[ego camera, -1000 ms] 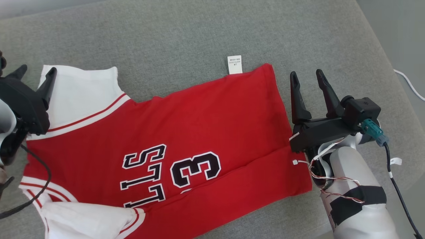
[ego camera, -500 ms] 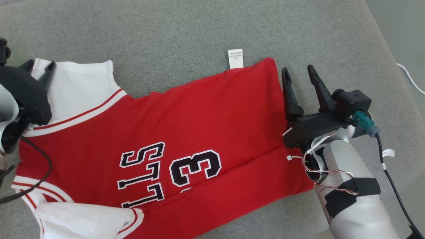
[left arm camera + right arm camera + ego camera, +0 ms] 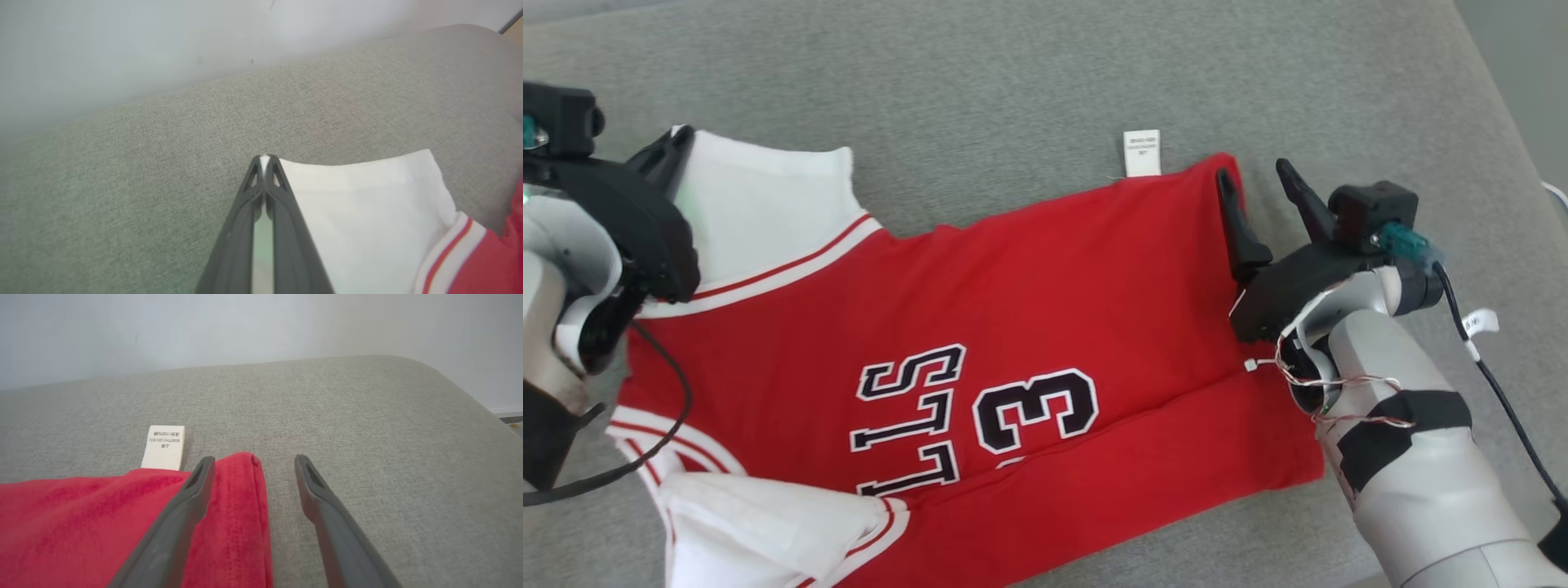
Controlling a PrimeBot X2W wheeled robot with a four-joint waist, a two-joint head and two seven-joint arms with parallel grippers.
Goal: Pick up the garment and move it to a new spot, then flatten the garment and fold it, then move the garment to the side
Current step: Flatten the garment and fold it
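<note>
The garment (image 3: pixel 1045 294) is a red jersey with white sleeves and black lettering, lying spread on a grey cushion. My left gripper (image 3: pixel 264 158) is shut on the far corner of its white sleeve (image 3: pixel 359 212); the head view shows this gripper (image 3: pixel 678 139) at the far left. My right gripper (image 3: pixel 251 461) stands open over the jersey's red hem corner (image 3: pixel 241 473), one finger above the cloth and the other over bare cushion. In the head view that gripper (image 3: pixel 1254 175) sits at the hem's far right end.
A white care label (image 3: pixel 1142 153) sticks out past the hem, also seen as the label (image 3: pixel 164 447) in the right wrist view. The grey cushion (image 3: pixel 1013 82) stretches beyond the jersey; its rounded edge drops off at the right. A pale wall rises behind.
My left gripper has shut on the white sleeve's corner. The right gripper has shifted left, its inner finger now over the red hem. The head camera has moved a little.
</note>
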